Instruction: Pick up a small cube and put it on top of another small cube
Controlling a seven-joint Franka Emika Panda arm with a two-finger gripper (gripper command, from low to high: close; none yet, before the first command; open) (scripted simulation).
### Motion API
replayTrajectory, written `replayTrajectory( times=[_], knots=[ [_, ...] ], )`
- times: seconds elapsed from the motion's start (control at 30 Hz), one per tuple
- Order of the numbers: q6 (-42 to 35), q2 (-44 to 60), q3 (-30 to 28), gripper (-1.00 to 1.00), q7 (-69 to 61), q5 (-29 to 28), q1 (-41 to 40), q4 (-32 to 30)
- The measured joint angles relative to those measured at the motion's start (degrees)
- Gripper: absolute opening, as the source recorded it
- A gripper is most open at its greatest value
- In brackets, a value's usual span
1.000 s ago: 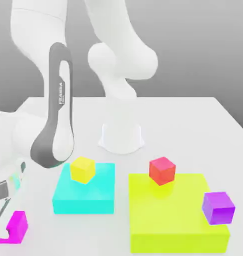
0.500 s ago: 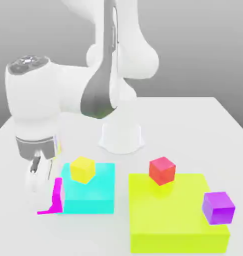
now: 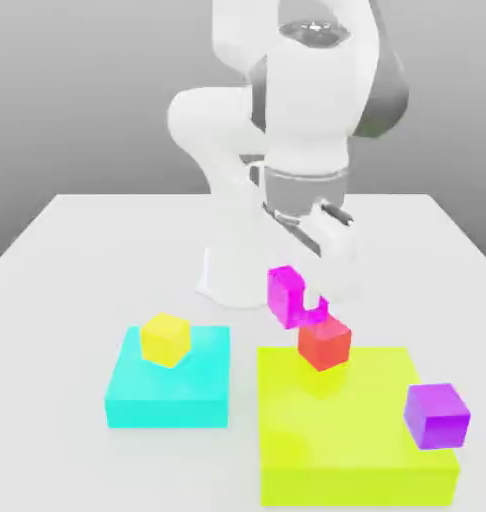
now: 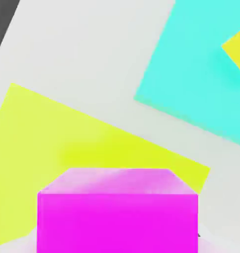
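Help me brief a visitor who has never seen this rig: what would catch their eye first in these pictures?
Probably the magenta cube held aloft under the white arm's gripper, just above and beside the red cube that sits at the back edge of the big yellow-green block. Next, the cyan block on the exterior view's left carrying a yellow cube, and the violet cube on the yellow-green block's right side.

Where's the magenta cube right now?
In the exterior view the magenta cube is off the table in the end effector, just above and toward the exterior view's left of the red cube, which sits on the yellow-green block.
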Motion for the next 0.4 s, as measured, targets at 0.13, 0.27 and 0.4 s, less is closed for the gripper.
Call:
replayTrajectory(
  times=[0.13,0.27,0.4],
  knots=[
    [2.40,-1.72,1.71,-1.00,0.28,2.67,3.73,-3.77],
    [11.40,5.34,3.03,-1.00,0.60,3.02,3.63,-5.72],
    [13.44,7.00,3.27,1.00,0.72,3.03,3.60,-6.11]
  ],
)
